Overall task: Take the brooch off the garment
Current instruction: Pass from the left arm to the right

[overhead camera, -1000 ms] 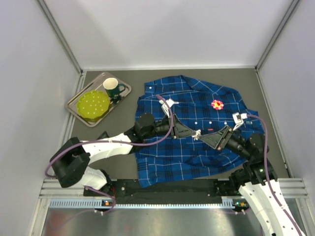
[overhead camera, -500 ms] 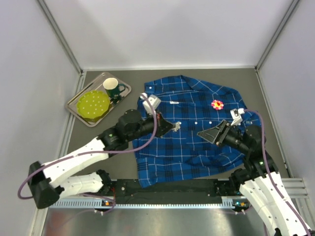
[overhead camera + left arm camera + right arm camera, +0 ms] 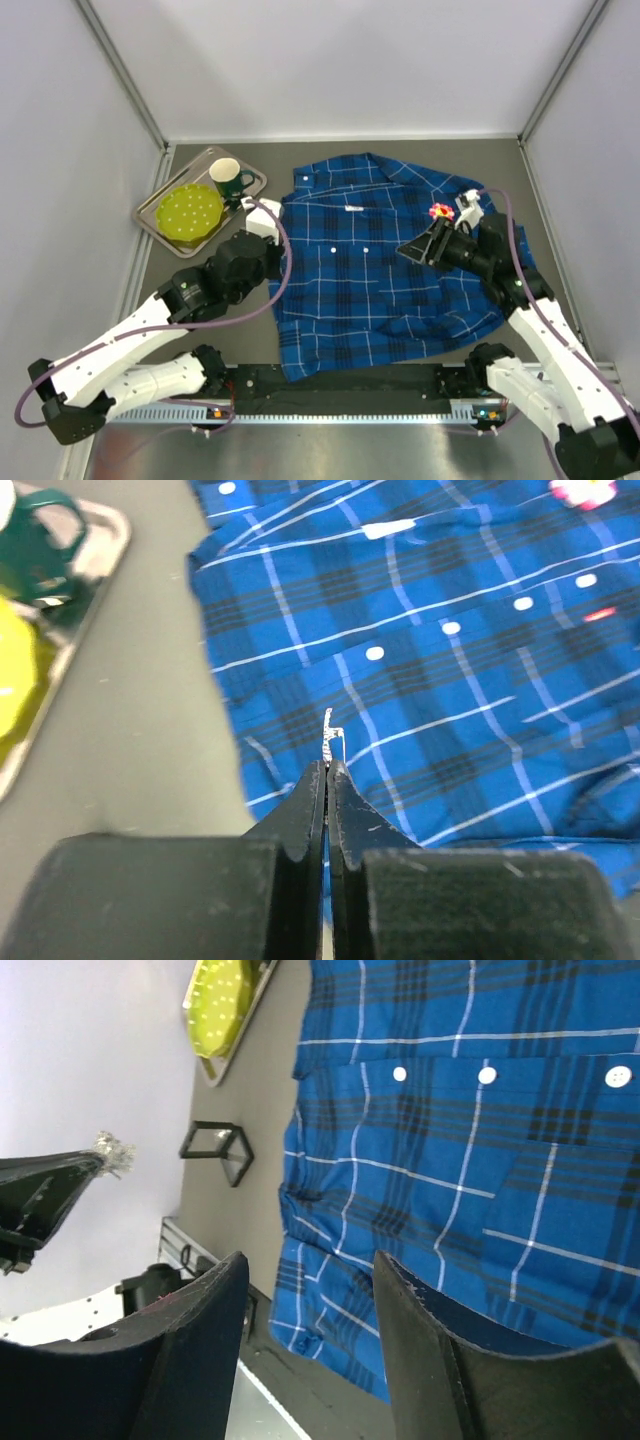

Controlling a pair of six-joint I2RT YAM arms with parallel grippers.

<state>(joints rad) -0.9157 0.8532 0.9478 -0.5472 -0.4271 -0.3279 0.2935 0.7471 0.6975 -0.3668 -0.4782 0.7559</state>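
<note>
right pincer [image 3: 408, 249] nearer brooch [image 3: 441, 211] (jaws apart), left pincer [image 3: 327, 778] retreated

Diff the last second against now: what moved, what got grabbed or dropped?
Only the left gripper left the middle of the shirt. The left gripper, shut throughout, swung back to the shirt's left edge. The right gripper moved away from the bases to beside the brooch, and its jaws opened. No grab or drop visible. Brooch still on the shirt; tray, mug and green plate unmoved.
</note>
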